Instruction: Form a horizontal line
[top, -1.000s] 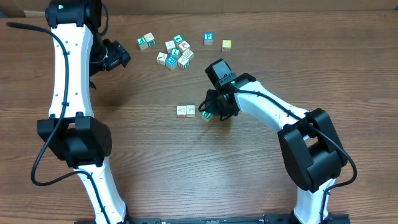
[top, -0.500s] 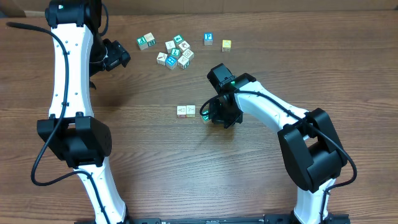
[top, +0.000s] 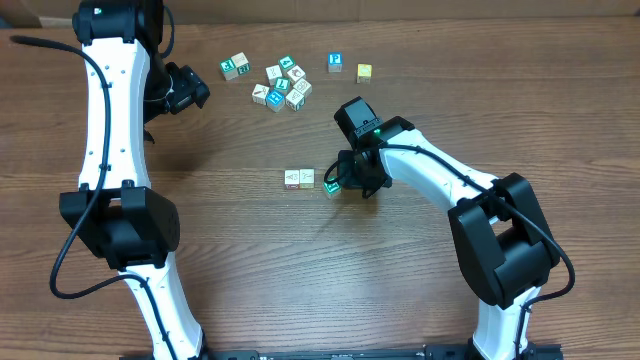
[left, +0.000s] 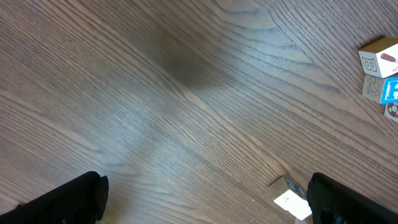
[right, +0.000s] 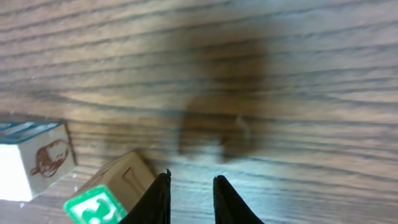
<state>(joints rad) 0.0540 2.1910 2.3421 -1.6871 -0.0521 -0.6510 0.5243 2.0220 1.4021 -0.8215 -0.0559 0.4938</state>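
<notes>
The horizontal line is started by two whitish cubes with reddish marks (top: 299, 178) that touch side by side at mid-table. A teal-and-white cube (top: 332, 186) lies just right of them, slightly lower and turned. My right gripper (top: 347, 181) is low at that cube's right side. In the right wrist view its fingers (right: 191, 198) are nearly together with nothing between them. The green-faced cube (right: 106, 198) touches the left finger, and a whitish cube (right: 37, 160) lies beyond. The yellow cube (top: 364, 72) sits far back. My left gripper (top: 198, 94) is open and empty (left: 208, 202).
A jumble of white and teal cubes (top: 282, 85) lies at the back, with two cubes to its left and a blue one (top: 335, 62) by the yellow cube. The left wrist view shows one cube (left: 290, 198) by its right finger and others (left: 380, 65) at the right edge.
My right gripper shifted toward the front right, then came partway back beside the teal-and-white cube. The cube has barely shifted. The left arm has not moved.
</notes>
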